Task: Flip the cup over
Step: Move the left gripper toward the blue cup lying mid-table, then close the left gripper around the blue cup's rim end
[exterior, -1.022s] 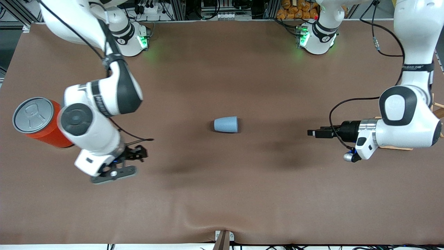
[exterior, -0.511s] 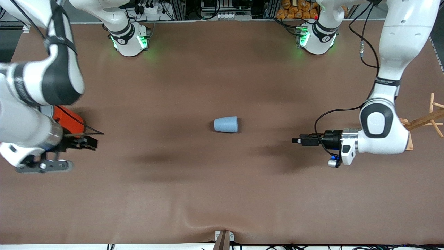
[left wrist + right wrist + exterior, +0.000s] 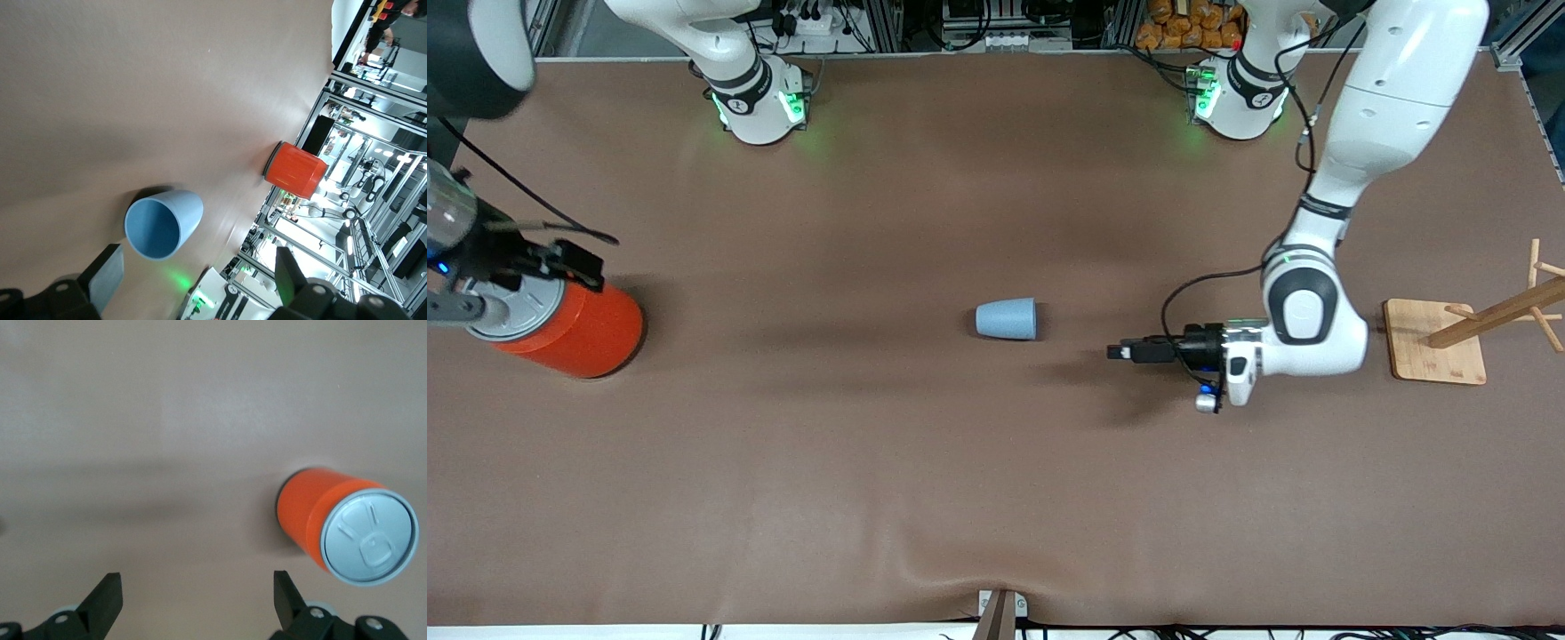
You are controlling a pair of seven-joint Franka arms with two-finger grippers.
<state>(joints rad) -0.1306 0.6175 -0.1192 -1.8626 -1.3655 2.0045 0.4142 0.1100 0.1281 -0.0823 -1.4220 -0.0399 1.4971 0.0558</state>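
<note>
The light-blue cup (image 3: 1006,318) lies on its side at the middle of the table, with its open mouth toward the left arm's end. My left gripper (image 3: 1119,353) is level and low and points at the cup's mouth, a short gap away. It is open and empty. In the left wrist view the cup's darker blue inside (image 3: 154,230) faces the camera, ahead of the left gripper (image 3: 197,277) and closer to one finger (image 3: 107,277). My right gripper (image 3: 578,265) is raised over the orange can and is open and empty (image 3: 195,593).
The large orange can (image 3: 569,324) with a grey lid stands at the right arm's end of the table; it also shows in the right wrist view (image 3: 347,523) and the left wrist view (image 3: 295,170). A wooden peg stand (image 3: 1436,342) sits at the left arm's end.
My left gripper has moved across the table toward the cup's mouth. My right arm has swung away from the middle to above the orange can. The cup has not moved.
</note>
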